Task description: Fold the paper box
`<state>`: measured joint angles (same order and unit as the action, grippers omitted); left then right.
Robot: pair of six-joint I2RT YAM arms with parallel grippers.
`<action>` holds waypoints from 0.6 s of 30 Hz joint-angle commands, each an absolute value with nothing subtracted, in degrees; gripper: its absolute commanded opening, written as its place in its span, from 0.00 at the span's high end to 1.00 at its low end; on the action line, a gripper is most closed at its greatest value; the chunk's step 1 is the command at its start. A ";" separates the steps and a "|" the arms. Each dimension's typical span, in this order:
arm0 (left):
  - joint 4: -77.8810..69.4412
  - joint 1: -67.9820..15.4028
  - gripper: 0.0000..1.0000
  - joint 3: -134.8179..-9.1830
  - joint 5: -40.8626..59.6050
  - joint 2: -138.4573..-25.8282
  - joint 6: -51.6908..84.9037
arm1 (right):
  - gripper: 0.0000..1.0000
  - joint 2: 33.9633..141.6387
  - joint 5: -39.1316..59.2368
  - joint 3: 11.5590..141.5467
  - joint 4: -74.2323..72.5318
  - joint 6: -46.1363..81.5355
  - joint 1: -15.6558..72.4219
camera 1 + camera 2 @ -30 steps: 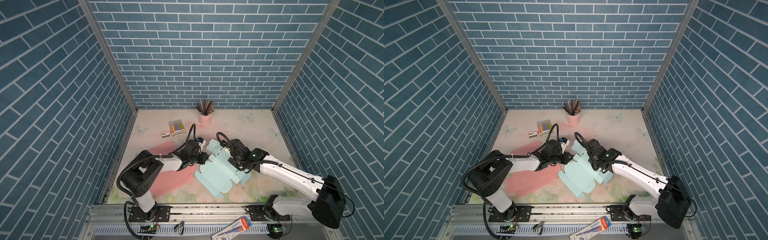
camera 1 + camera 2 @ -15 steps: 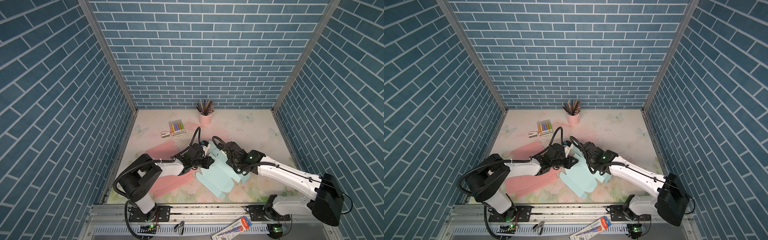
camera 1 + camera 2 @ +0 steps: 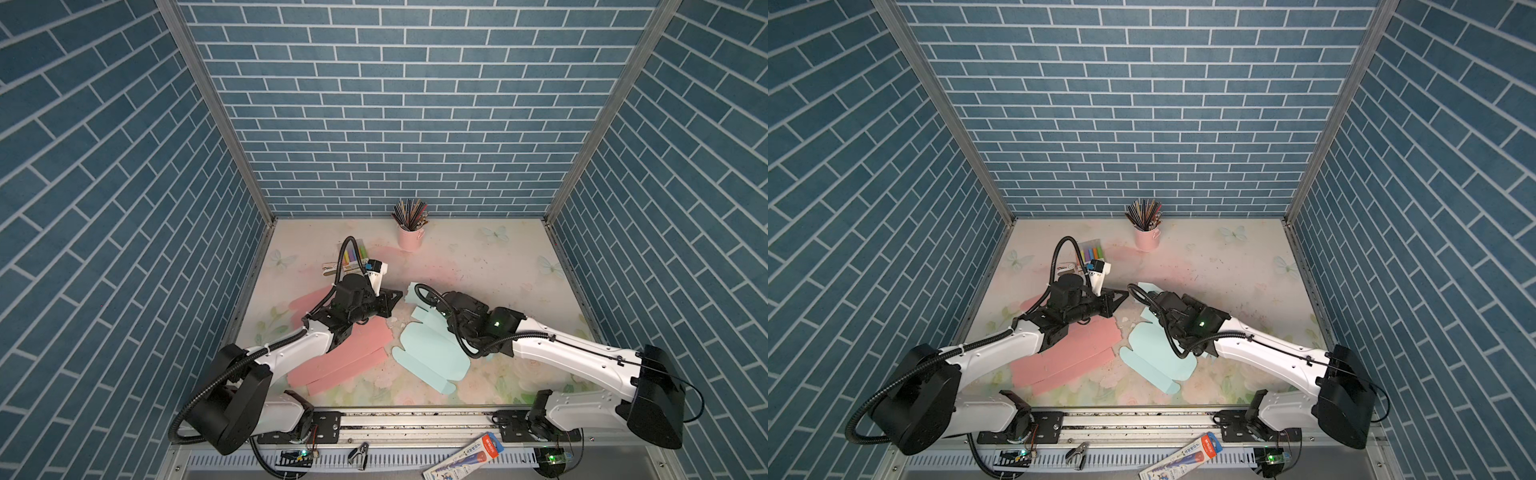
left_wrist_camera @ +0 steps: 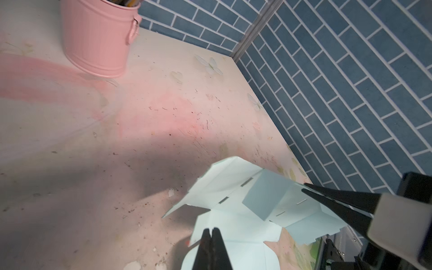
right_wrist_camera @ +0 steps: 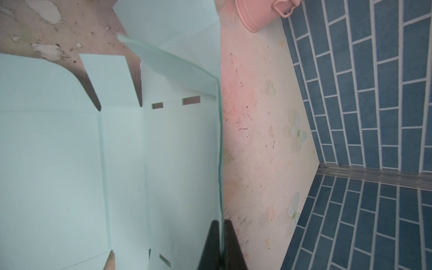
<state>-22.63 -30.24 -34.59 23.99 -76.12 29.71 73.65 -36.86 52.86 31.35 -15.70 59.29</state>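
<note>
The right pincer (image 5: 221,233) pinches the paper box (image 5: 58,152) wall on the pink cup's (image 5: 254,14) side, holding it upright. The left pincer (image 4: 211,240) is pressed together, empty. Next, likely, tuck that wall over.

My tabletop (image 3: 478,266) is pale, printed with flowers and butterflies, and scuffed and chipped near the middle. A pink bucket (image 3: 409,239) of pencils stands at the back, and a pack of markers (image 3: 360,252) lies left of it. Pink sheets (image 3: 345,353) lie flat at front left, just beside the unfolded mint paper box (image 3: 428,359), whose far flaps are lifted.
</note>
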 commanded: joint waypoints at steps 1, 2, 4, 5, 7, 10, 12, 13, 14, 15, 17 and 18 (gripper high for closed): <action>-24.00 -26.45 1.00 -34.97 25.39 -79.66 30.07 | 1.00 75.07 -39.58 51.94 29.68 -19.18 60.29; -24.08 -26.00 1.00 -35.96 25.57 -81.25 29.72 | 1.00 75.34 -39.71 51.86 29.49 -19.53 60.46; -25.29 -25.41 1.00 -38.11 26.10 -85.50 29.19 | 1.00 75.91 -40.45 51.83 28.95 -20.49 60.73; -26.05 -25.12 1.00 -39.27 26.87 -87.48 29.18 | 1.00 76.07 -40.77 51.87 28.62 -20.94 60.96; -26.99 -24.89 1.00 -41.31 27.43 -90.67 28.71 | 1.00 76.29 -41.26 51.78 28.15 -21.83 61.37; -28.24 -24.84 1.00 -43.83 28.40 -94.72 28.11 | 1.00 76.45 -41.87 51.43 27.39 -23.15 61.77; -28.60 -24.85 1.00 -45.33 29.50 -97.20 27.95 | 1.00 76.71 -42.40 50.79 26.66 -24.03 62.04; -28.71 -24.87 1.00 -45.99 30.29 -98.44 28.03 | 1.00 76.99 -42.61 50.50 26.39 -24.38 62.05; -28.94 -24.83 1.00 -46.42 31.02 -99.34 28.08 | 1.00 77.18 -42.75 50.22 26.10 -24.75 62.04; -29.51 -24.96 1.00 -46.52 31.89 -100.19 28.12 | 1.00 77.20 -43.09 49.71 25.37 -25.18 62.05; -30.52 -25.45 1.00 -46.57 33.40 -101.25 28.30 | 1.00 77.09 -43.54 48.69 23.76 -26.42 62.05; -31.04 -25.98 1.00 -46.41 33.94 -101.47 28.44 | 1.00 77.09 -43.77 48.31 22.99 -26.93 62.08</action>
